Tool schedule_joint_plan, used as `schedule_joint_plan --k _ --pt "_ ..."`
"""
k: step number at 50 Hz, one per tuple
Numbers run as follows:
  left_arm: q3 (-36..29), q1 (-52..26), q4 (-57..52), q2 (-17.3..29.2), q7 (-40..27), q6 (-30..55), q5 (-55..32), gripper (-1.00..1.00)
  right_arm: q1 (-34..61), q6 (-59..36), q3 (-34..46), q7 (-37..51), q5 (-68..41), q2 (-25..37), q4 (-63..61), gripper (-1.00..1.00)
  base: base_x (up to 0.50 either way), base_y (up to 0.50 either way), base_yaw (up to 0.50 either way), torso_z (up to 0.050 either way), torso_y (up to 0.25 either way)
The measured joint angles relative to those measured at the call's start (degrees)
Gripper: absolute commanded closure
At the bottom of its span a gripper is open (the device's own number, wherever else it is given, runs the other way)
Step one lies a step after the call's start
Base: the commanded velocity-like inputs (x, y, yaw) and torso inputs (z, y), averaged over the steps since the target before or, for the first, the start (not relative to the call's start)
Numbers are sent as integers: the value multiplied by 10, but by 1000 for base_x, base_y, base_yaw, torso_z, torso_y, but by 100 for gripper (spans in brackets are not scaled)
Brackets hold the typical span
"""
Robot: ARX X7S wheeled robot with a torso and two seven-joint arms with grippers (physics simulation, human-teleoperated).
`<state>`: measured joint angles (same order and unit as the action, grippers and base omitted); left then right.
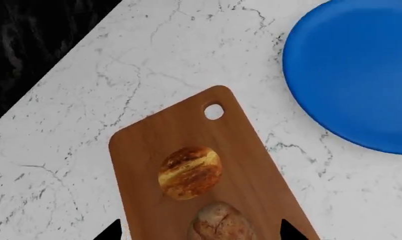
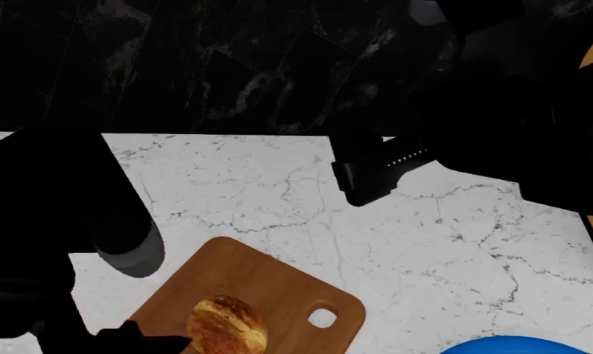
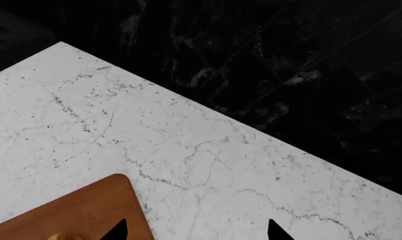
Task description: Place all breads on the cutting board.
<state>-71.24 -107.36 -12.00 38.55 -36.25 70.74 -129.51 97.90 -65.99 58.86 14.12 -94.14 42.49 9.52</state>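
Note:
The brown wooden cutting board (image 1: 154, 145) lies on the white marble counter, its hole towards the blue plate. The glossy golden roll (image 1: 189, 172) and the darker brown roll (image 1: 221, 222) both rest on it, one after the other along its length. My left gripper (image 1: 201, 232) is open above the board, its fingertips either side of the brown roll, which it does not touch. In the head view the board (image 2: 276, 291) and golden roll (image 2: 228, 324) show at the bottom; the brown roll is out of view there. My right gripper (image 3: 195, 231) is open and empty above the counter, by the board's corner (image 3: 87, 215).
A round blue plate (image 1: 354, 70) lies on the counter beside the board's hole end and also shows in the head view (image 2: 503, 345). A black marble wall (image 2: 228, 66) rises behind the counter. The right gripper's body (image 2: 370, 173) hangs over the counter's far middle.

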Motion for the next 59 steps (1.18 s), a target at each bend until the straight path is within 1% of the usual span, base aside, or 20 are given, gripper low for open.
schedule_joint_plan --k 10,26,38,50,59 --pt "43 7 -18 42 -23 -64 47 -100 -10 27 -18 29 -6 23 -38 -100 0 0 0 0 0" --pt "97 29 -63 111 -90 -165 122 -100 -43 82 -61 134 -53 91 -151 -100 0 0 0 0 0" --pt "127 61 -97 151 -119 -234 168 -100 -64 126 -92 210 -81 141 -236 -100 0 0 0 0 0" --pt "154 103 -146 198 -149 -303 203 -100 -110 186 -114 272 -55 193 -325 -100 0 0 0 0 0" --pt "165 146 -195 230 -170 -353 232 -100 -176 269 -128 308 -29 236 -382 -100 0 0 0 0 0"
